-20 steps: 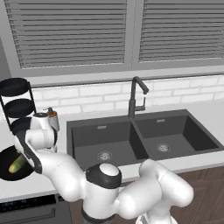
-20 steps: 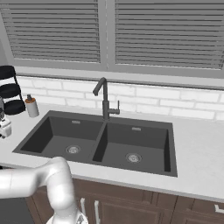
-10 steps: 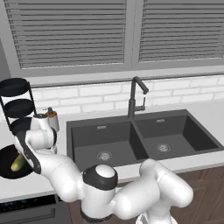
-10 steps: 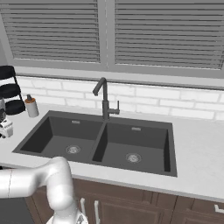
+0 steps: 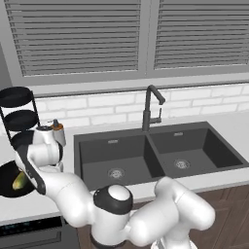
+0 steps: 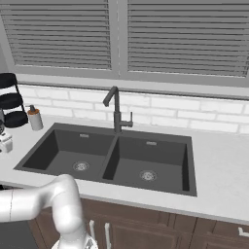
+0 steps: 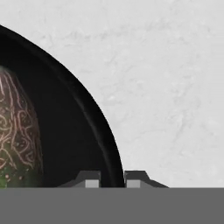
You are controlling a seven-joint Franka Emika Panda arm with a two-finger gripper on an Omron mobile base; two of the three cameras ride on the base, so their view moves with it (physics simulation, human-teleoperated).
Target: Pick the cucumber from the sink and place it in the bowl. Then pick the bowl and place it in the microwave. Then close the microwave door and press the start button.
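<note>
Now | end effector [image 7: 112, 178] clamped on bowl [image 7: 94, 131] rim | cucumber [image 7: 17, 135] inside | bare counter [image 7: 170, 78] outside rim

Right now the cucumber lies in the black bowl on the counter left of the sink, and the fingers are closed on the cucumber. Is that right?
Not quite. The cucumber does lie in the bowl on the counter left of the sink, but the fingers are closed on the bowl's rim, not on the cucumber. The hand view shows the rim passing between them.
</note>
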